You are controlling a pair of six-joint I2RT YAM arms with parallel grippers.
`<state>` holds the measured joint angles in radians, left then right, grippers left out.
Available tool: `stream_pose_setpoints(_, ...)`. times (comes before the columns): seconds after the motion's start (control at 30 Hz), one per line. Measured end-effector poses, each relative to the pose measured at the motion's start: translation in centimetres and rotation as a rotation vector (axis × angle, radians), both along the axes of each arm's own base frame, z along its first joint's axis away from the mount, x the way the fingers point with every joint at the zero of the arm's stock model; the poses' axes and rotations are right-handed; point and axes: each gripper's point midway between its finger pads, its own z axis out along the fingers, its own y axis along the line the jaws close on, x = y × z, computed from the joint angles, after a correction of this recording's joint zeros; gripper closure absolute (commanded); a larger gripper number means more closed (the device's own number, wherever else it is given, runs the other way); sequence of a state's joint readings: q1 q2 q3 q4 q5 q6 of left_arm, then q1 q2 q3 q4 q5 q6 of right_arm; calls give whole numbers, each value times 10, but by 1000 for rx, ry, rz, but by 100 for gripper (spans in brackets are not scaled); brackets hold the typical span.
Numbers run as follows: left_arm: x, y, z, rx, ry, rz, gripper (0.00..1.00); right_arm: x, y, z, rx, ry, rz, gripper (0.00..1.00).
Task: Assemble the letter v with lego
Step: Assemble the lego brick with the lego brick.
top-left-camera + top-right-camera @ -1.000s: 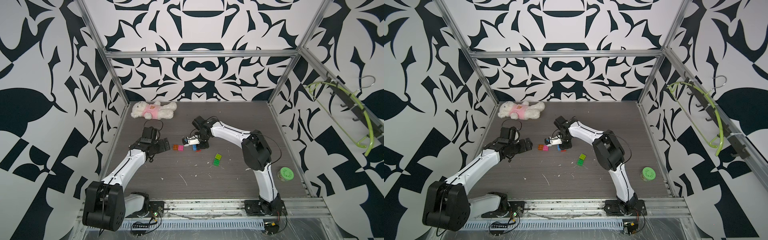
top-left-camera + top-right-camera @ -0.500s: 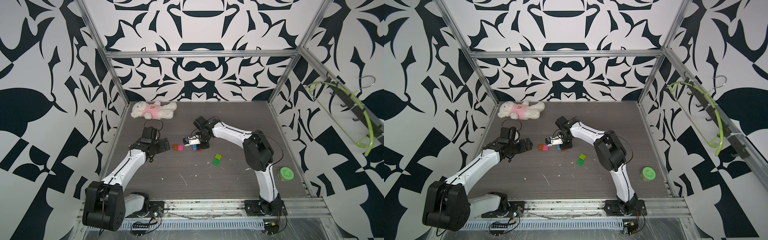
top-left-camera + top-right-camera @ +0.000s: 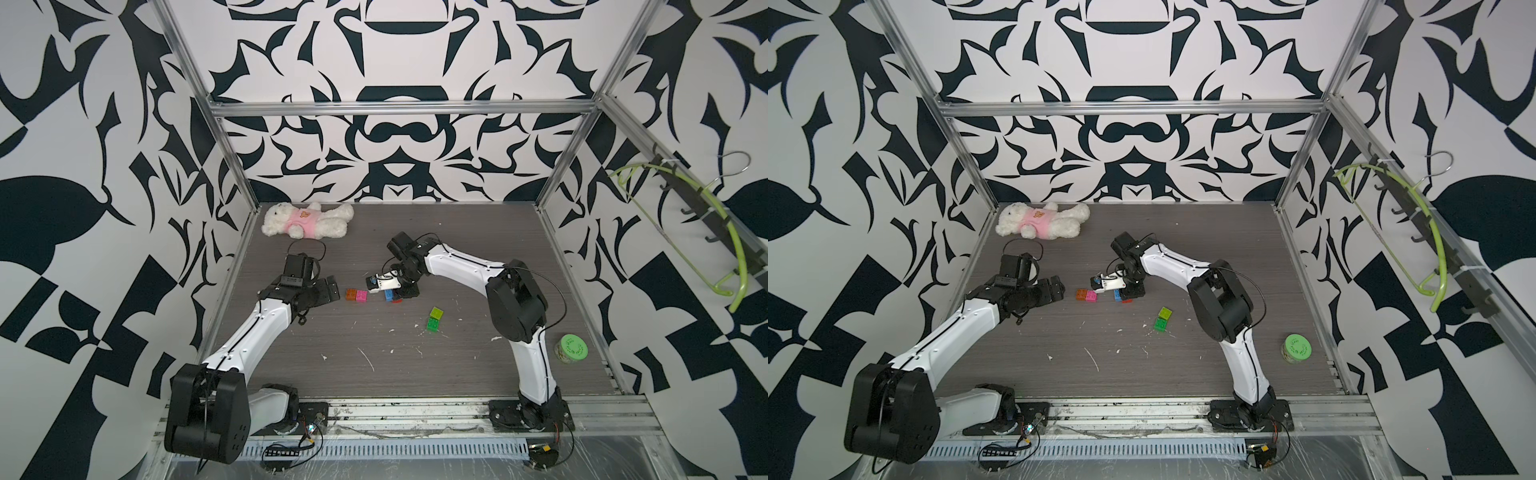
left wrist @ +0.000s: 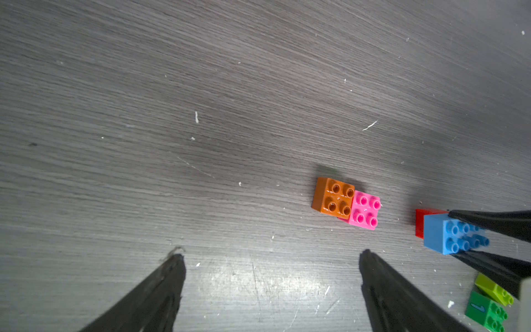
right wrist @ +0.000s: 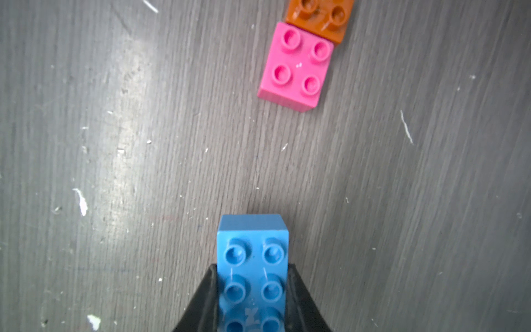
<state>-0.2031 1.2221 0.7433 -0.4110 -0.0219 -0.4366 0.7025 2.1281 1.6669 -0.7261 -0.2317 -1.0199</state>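
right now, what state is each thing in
left gripper: jaws wide open, empty
right gripper: jaws shut on long blue plastic brick
orange square plastic brick: studs up, not held
pink square plastic brick: studs up, touching orange brick
red plastic brick: partly hidden beside blue brick
lime-green brick, green brick: touching each other
white plush bear: lying down
green-lidded jar: upright, closed

Left gripper [image 4: 271,254] raised with jaws wide; right gripper [image 5: 252,268] tight on blue brick [image 5: 253,232], arm outstretched
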Motion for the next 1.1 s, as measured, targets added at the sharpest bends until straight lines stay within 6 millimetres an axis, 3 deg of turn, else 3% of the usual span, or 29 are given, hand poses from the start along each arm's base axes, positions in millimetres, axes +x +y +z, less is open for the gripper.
stream_pose_setpoints(0.27, 0, 0, 0, 0, 0, 0, 1, 9, -5, 0, 12, 21, -132, 100)
stream_pose_setpoints(0.47, 0, 0, 0, 0, 0, 0, 1, 7, -13, -2, 30, 15, -132, 100)
stream_pose_setpoints(1.1, 0, 1, 3, 2, -9, 2, 1, 5, -11, -6, 21, 37, -143, 98)
